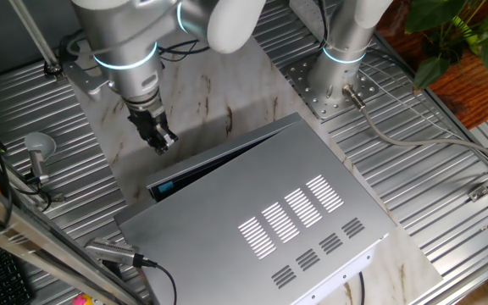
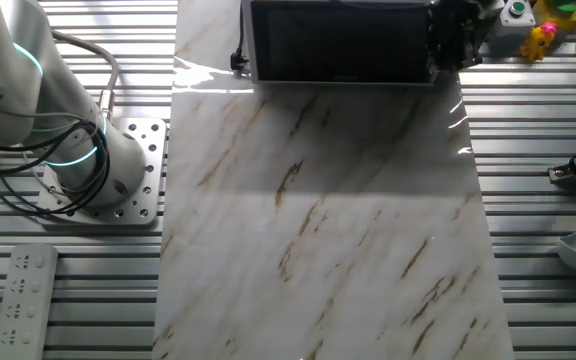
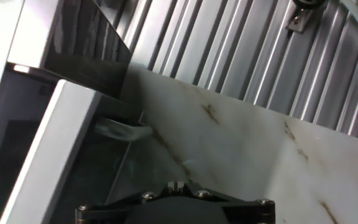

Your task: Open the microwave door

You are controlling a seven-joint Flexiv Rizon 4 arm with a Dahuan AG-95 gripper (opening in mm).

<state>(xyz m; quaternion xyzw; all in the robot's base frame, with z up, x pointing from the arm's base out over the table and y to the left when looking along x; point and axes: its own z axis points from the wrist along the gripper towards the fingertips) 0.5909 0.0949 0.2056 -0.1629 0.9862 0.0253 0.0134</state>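
Marble-patterned board (image 1: 202,106) carries boxy sheet-metal microwave (image 1: 261,229), glassy door (image 2: 340,42) ajar.

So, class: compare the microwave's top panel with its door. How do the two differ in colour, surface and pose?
The microwave top panel is silver-grey sheet metal; the microwave door is black. The top panel is pierced by rows of ventilation slots; the door has a smooth, dark glassy face with no slots. The top panel lies flat on the box; the door stands upright and, from above, is swung slightly ajar. Both are flat rectangles about as wide as the box.
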